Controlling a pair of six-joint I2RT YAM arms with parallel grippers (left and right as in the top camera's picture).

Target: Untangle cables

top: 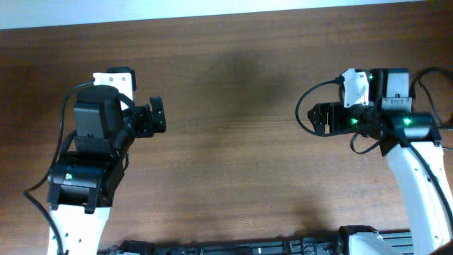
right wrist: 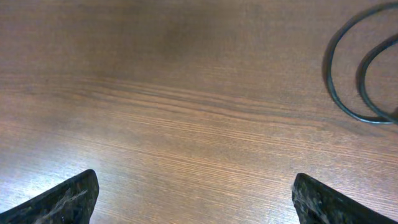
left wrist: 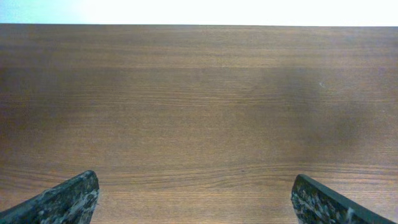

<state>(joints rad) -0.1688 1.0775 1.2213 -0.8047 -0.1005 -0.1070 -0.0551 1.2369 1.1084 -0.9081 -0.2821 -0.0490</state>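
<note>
Black cables show on the brown table [top: 233, 142] at the right edge of the overhead view. My left gripper [top: 157, 115] hovers at the left, pointing right. It is open, with only bare wood between its fingers [left wrist: 196, 199]. My right gripper [top: 316, 119] hovers at the right, pointing left. It is open as well and holds nothing [right wrist: 196, 199]. Two thin black cord loops [right wrist: 348, 81] curve in at the top right of the right wrist view. I cannot tell whether they are cables or the arm's own wire.
A thick black wire loop [top: 303, 106] hangs off the right arm just ahead of its gripper. Another wire [top: 67, 106] arcs beside the left arm. Dark equipment [top: 233, 248] runs along the table's near edge. The far table edge [left wrist: 199, 25] meets a pale wall.
</note>
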